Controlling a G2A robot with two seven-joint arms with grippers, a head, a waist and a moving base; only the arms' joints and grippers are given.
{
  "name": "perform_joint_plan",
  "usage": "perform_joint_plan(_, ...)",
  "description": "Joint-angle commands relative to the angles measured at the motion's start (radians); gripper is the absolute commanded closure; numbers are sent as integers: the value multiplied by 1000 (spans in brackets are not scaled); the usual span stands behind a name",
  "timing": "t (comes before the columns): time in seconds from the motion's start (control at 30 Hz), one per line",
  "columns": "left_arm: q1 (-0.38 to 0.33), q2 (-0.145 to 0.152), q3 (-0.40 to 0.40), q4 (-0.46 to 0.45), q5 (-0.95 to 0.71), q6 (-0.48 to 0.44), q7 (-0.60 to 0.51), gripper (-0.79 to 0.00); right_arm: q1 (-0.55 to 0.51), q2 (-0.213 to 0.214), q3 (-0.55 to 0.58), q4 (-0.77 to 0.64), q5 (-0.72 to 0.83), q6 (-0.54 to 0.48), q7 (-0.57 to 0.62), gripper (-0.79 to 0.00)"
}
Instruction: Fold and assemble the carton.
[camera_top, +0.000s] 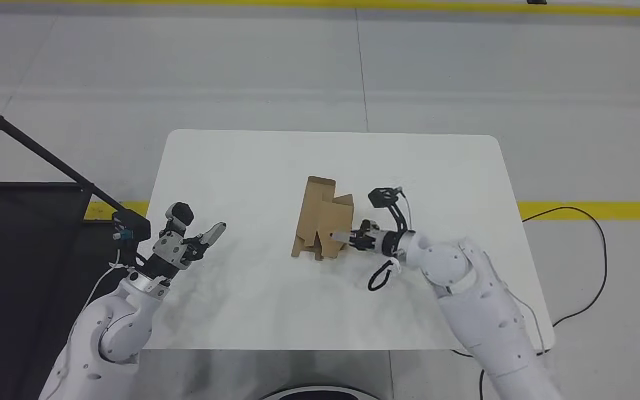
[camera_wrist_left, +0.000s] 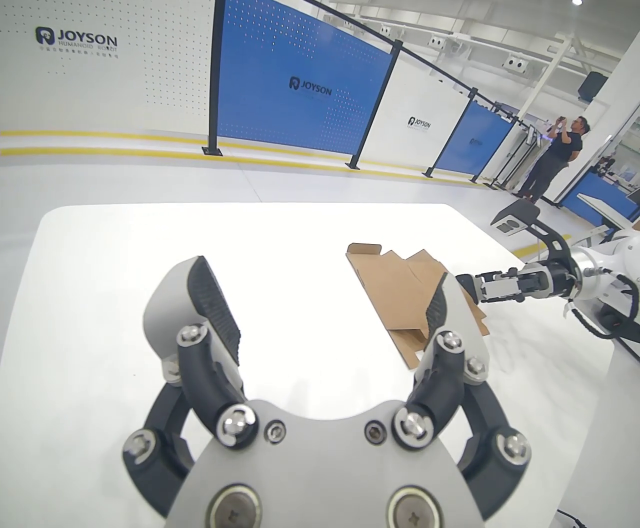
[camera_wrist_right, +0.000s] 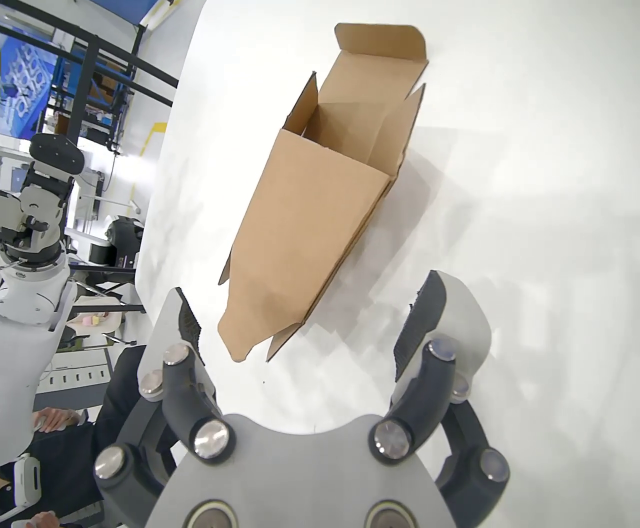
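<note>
Black-padded jaws of the right gripper (camera_wrist_right: 305, 305) are spread wide with nothing held. The near flap of the carton (camera_wrist_right: 320, 200) is seen at their gap, and whether it is touched cannot be told. Should they be closed here, the thin flap would likely be creased or the light carton dragged, since it is not braced. The left gripper (camera_wrist_left: 327, 295), also spread wide and empty, is held over the table (camera_top: 250, 170) well apart from it. A push from one side alone could slide the carton or flatten its half-opened tube. The carton is laid on its side near the table's middle, with flaps unfolded at both ends. Through the far open end bare inner walls are seen and nothing inside, while the nearer interior is hidden.
</note>
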Motion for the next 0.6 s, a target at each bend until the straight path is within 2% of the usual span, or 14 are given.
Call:
perform_joint_plan(0.0, 0, 0, 0, 0, 0, 0, 0, -785, 13, -4, -11, 21, 25, -16, 8, -785)
perform_joint_plan(0.07, 0, 0, 0, 0, 0, 0, 0, -785, 25, -7, -20, 39, 29, -20, 2, -699)
perform_joint_plan(0.13, 0, 0, 0, 0, 0, 0, 0, -785, 33, -10, -30, 52, 34, -22, -2, -536)
perform_joint_plan(0.2, 0, 0, 0, 0, 0, 0, 0, -785, 42, -13, -38, 64, 41, -22, -5, -413)
perform_joint_plan(0.47, 0, 0, 0, 0, 0, 0, 0, -785, 76, -23, -63, 116, 64, -24, -9, -105)
perform_joint_plan(0.5, 0, 0, 0, 0, 0, 0, 0, -785, 79, -24, -64, 122, 67, -25, -11, -22)
perform_joint_plan(0.57, 0, 0, 0, 0, 0, 0, 0, -785, 83, -25, -66, 130, 71, -29, -16, 0)
